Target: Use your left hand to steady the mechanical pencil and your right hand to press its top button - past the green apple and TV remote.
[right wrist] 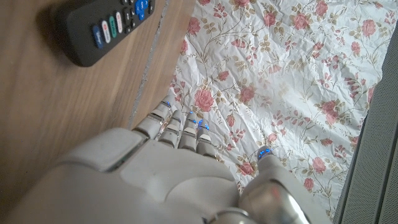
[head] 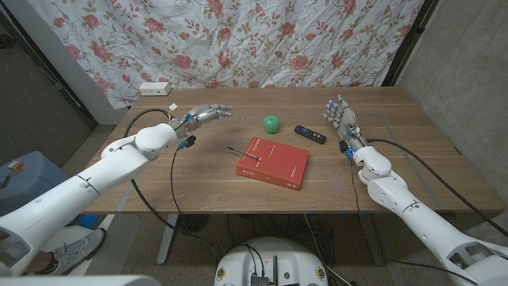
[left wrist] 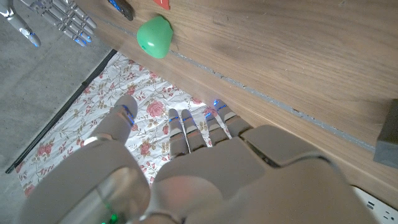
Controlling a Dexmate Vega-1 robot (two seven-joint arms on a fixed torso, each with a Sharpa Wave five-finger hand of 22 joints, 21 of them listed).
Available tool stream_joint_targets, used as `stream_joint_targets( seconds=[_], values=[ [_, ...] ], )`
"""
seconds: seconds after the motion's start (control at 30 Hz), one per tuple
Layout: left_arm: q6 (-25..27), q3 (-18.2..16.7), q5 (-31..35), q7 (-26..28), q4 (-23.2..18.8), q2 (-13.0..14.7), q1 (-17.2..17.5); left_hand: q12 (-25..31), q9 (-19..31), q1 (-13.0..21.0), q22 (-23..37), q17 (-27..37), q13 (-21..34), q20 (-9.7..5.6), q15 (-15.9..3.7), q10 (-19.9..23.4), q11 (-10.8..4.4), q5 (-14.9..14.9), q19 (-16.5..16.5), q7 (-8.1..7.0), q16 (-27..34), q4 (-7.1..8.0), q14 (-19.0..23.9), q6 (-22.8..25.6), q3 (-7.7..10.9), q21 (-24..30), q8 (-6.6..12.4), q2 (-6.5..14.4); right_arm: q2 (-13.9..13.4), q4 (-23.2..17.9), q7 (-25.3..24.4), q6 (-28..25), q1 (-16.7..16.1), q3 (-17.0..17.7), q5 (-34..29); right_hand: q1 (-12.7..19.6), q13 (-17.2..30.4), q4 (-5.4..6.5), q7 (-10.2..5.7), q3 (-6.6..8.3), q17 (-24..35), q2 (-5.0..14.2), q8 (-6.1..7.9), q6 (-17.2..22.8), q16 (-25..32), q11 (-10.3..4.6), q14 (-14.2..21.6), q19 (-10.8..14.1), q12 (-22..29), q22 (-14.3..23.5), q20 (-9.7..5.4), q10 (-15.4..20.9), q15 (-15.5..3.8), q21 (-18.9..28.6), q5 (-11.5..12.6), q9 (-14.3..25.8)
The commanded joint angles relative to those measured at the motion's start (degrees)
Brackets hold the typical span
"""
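The thin dark mechanical pencil (head: 240, 152) lies partly on the left corner of a red book (head: 273, 162) at the table's middle. Behind the book sits the green apple (head: 271, 123), with the black TV remote (head: 310, 134) to its right. My left hand (head: 205, 115) hovers at the back left of the table, left of the apple, fingers stretched out and holding nothing. My right hand (head: 341, 119) stands just right of the remote, fingers apart and empty. The left wrist view has the apple (left wrist: 155, 36) beyond my left hand (left wrist: 186, 168); the right wrist view has the remote (right wrist: 106, 25) beside my right hand (right wrist: 174, 174).
A white power strip (head: 155, 88) lies at the table's back left edge. A flowered cloth (head: 262, 40) hangs behind the table. Cables run from both arms across the tabletop (head: 190, 171). In the left wrist view the right hand (left wrist: 56, 18) is seen past the apple.
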Motion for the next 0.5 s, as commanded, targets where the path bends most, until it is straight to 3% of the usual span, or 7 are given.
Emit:
stream_joint_targets(
  seconds=[0.03,0.5],
  values=[
    [7.05,2.29,9.67,-4.81,-5.59,4.14,-2.87,0.12,0.34,2.22,0.03,0.26,0.14,-5.48,-4.97,1.04,-0.42,0.30,0.81,-0.43,-0.05,-0.22,0.60,1.76,-0.09,-0.37,0.65,-0.93,0.14,1.25,0.62,0.84,-0.17,0.35,0.39,-0.16,0.07,0.16,0.12,0.30,0.03,0.42,-0.01,0.25,0.28,-0.21,0.12,-0.21,0.18,0.17,-0.16,-0.11,-0.29,0.06,0.45,0.16],
    [12.82,6.29,20.15,-11.47,-10.34,6.17,-7.41,-0.42,0.35,7.12,0.04,0.29,0.13,-6.54,-6.31,2.46,-1.88,0.39,0.97,-1.38,-0.33,-0.10,0.10,3.16,-0.60,-0.56,0.67,-4.19,-0.53,0.69,0.11,0.55,-1.02,1.03,0.79,-0.20,0.00,0.12,0.05,0.41,-0.30,0.55,0.05,0.30,0.31,-0.22,0.05,-0.22,0.23,0.17,-0.26,-0.05,-0.28,0.10,0.47,0.15]
  ],
)
